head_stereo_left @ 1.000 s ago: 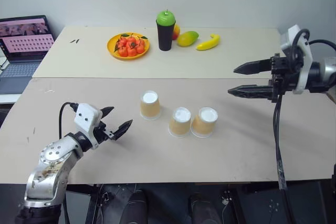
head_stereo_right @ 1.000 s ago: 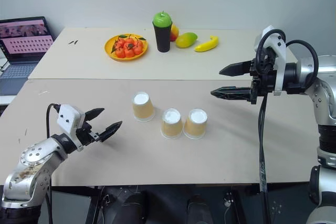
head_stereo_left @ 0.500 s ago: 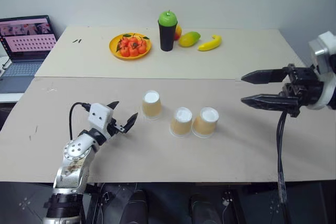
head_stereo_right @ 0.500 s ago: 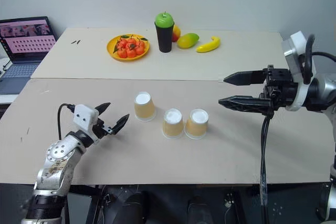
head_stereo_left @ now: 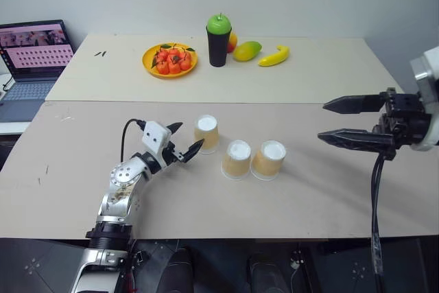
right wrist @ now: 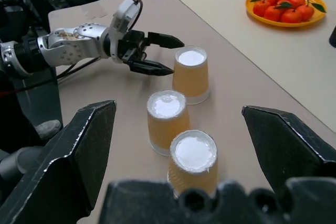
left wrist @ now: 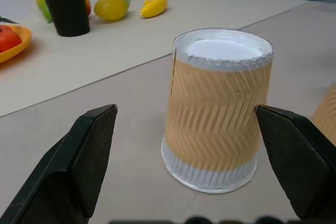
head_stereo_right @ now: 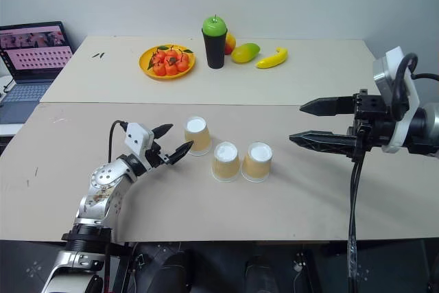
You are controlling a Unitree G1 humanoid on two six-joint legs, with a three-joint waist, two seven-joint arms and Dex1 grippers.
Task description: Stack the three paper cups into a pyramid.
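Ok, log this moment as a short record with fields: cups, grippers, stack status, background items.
cups: three tan paper cups upside down on the beige table; single cup, touching pair
left gripper: open, beside the single cup, not gripping
right gripper: open, raised right of the pair
stack status: no cup stacked yet
background items: orange plate of tangerines, black cup, yellow banana, laptop

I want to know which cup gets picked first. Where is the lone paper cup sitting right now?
In the left eye view, the lone paper cup stands upside down on the near table, left of the two touching cups, with the open left gripper just beside it.
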